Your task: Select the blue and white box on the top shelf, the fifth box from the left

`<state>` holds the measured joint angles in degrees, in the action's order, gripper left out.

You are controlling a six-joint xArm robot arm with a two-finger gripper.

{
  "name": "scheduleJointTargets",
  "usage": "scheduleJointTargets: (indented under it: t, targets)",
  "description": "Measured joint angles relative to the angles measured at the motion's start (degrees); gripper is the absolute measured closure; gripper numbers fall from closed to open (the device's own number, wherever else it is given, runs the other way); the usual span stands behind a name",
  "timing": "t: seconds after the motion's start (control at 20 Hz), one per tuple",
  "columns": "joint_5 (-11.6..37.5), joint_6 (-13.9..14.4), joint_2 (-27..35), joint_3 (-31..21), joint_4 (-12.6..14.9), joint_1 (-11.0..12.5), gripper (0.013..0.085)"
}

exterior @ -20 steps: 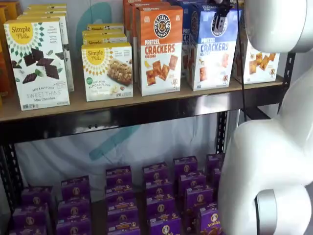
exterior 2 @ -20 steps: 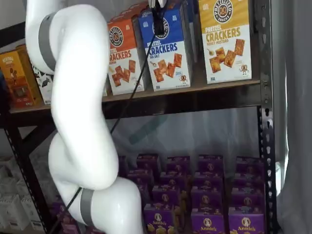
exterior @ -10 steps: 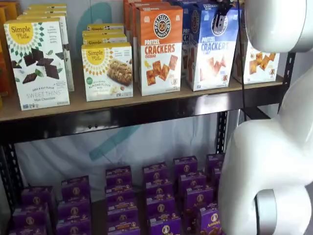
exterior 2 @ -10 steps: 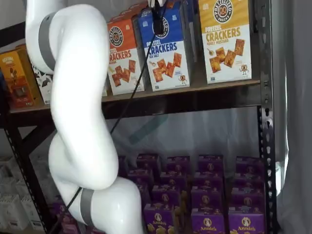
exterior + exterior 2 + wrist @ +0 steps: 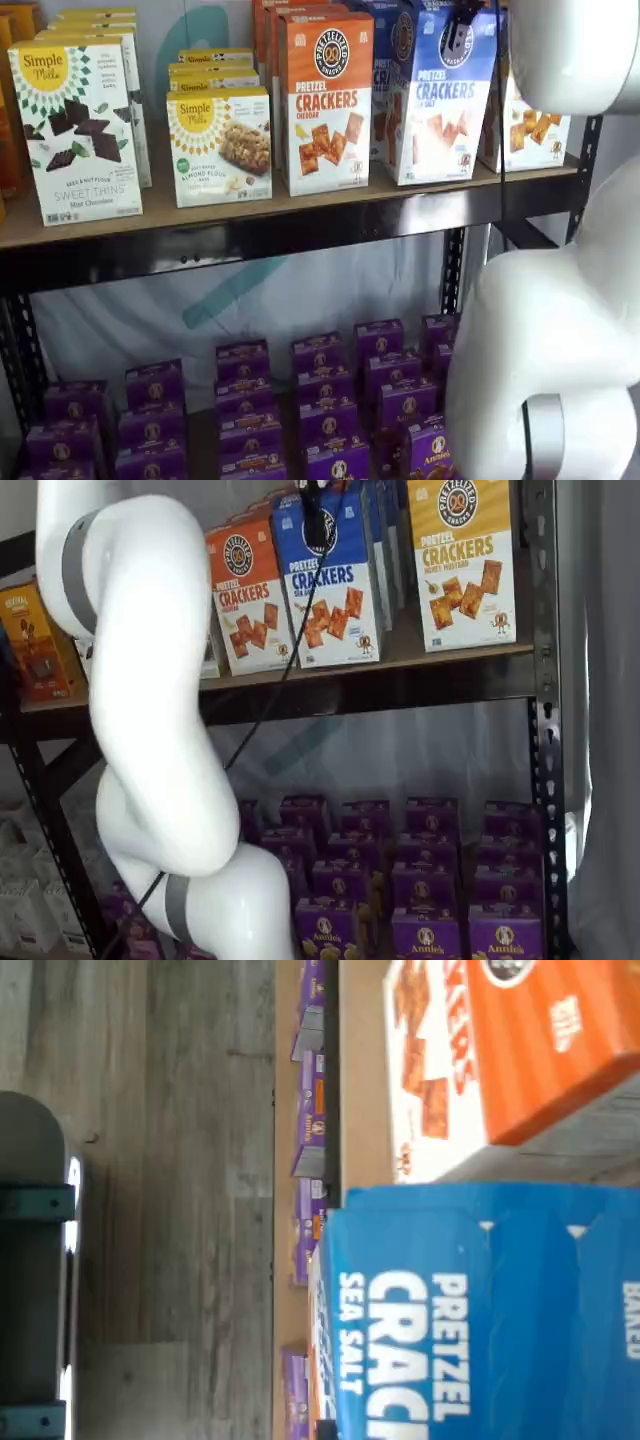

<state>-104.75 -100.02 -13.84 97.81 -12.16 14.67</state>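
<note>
Along the top shelf [image 5: 250,215], the blue and white box [image 5: 440,95] leans out of its row at the orange Cheddar box's [image 5: 322,100] three o'clock, my pincer [image 5: 314,520] apparently clamped on its upper edge; full withdrawal remains.

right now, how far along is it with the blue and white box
Done: the gripper is at the blue and white box, one black finger over its upper front. In hand: the box leans askew, its base seemingly on the top shelf. Left: drawing it clear. Whether the grip is closed cannot be told.
</note>
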Motion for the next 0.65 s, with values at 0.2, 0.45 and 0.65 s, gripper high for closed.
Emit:
scheduleJointTargets:
  t: [0.2, 0.45, 0.65]
  targets:
    - [-1.9, -0.1, -3.6, -2.6, 1.2, -0.2, 0.0450]
    - [-3.3, -0.7, -9.2, -7.4, 2.9, -0.1, 0.0450]
    - [-4.7, -1.8, -12.3, -10.0, 3.2, 1.0, 0.0450]
